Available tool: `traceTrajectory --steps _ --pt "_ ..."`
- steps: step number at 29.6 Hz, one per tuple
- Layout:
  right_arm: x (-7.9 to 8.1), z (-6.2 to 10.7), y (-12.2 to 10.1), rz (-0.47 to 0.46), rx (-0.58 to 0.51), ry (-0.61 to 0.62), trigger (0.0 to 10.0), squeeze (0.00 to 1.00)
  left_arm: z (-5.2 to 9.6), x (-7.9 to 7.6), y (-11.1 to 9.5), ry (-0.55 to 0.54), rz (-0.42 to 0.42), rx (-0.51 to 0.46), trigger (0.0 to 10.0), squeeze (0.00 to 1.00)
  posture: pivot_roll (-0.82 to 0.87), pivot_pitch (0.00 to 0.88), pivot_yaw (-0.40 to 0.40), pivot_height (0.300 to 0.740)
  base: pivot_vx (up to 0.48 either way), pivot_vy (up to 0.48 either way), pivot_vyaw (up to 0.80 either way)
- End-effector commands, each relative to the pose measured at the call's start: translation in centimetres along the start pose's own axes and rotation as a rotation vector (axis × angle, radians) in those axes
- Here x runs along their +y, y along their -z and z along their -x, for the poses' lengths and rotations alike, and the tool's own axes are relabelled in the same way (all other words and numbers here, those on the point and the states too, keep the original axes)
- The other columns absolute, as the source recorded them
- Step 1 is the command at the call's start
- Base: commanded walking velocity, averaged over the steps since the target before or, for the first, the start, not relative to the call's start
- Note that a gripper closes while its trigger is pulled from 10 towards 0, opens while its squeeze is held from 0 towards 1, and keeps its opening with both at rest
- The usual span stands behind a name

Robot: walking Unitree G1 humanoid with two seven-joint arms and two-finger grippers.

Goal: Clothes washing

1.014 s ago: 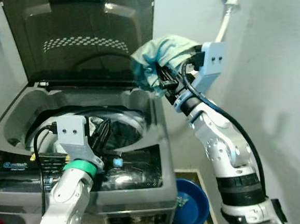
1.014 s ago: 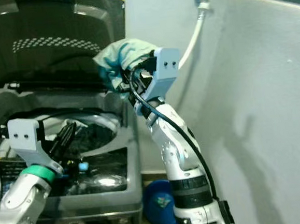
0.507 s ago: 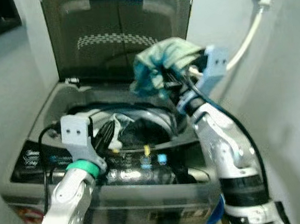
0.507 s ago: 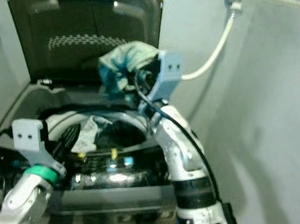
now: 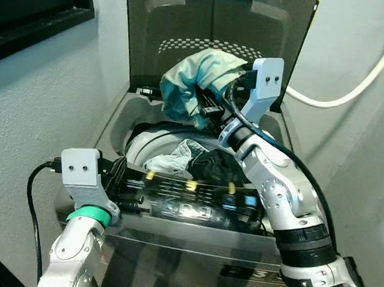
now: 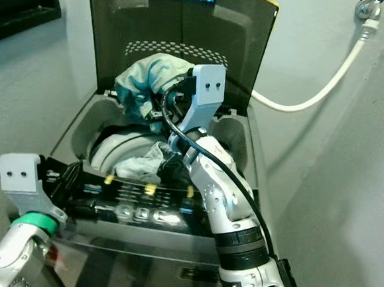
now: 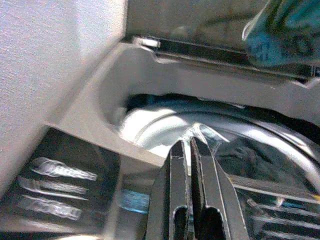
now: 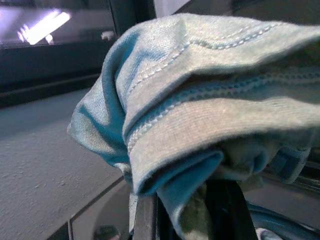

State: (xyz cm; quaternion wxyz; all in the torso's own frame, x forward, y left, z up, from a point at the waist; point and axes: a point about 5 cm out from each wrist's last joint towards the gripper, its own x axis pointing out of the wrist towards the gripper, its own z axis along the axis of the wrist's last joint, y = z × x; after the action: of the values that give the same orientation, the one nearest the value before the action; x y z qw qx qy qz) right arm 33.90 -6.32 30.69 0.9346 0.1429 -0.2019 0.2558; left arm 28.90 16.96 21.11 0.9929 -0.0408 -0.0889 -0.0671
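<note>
A teal garment (image 5: 197, 83) is held bunched above the open drum (image 5: 179, 151) of the washing machine (image 5: 187, 250), in front of the raised lid (image 5: 222, 21). It is clamped in the jaws of the right gripper (image 5: 209, 109); no long axis can be told. The left gripper (image 7: 191, 165), jaws closed and empty, is pointed at the drum rim. Clothes (image 5: 180, 156) are seen inside the drum.

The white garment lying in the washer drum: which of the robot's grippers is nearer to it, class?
Left, probably. The left gripper, fingers shut, sits low at the drum's front rim beside the white garment. The right gripper is raised above the drum, clutching a teal cloth.
</note>
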Motion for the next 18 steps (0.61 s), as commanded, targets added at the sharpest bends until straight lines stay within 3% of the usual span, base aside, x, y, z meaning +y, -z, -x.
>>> traceTrajectory --steps 1,8,14,18 --pt "-0.7 0.2 -0.3 -0.004 -0.007 0.023 10.0 0.00 -0.1 -0.5 0.4 0.016 0.010 0.029 10.0 0.00 0.04 0.000 -0.037 0.740 0.000 0.000 0.00" --pt "-0.3 -0.2 -0.3 -0.011 -0.006 0.006 10.0 0.00 -0.1 -0.5 0.7 0.014 0.015 0.036 10.0 0.00 0.04 0.005 -0.035 0.740 0.000 0.000 0.00" --pt "3.9 -4.8 -0.1 0.013 0.048 -0.204 10.0 0.00 -0.6 -1.3 0.1 0.054 0.015 -0.014 10.0 0.00 0.02 0.014 -0.029 0.740 0.000 0.000 0.00" --pt "4.9 -5.9 -1.2 -0.008 0.015 -0.239 10.0 0.00 -0.7 -1.4 0.1 0.060 0.004 -0.018 10.0 0.00 0.02 0.015 -0.029 0.740 0.000 0.000 0.00"
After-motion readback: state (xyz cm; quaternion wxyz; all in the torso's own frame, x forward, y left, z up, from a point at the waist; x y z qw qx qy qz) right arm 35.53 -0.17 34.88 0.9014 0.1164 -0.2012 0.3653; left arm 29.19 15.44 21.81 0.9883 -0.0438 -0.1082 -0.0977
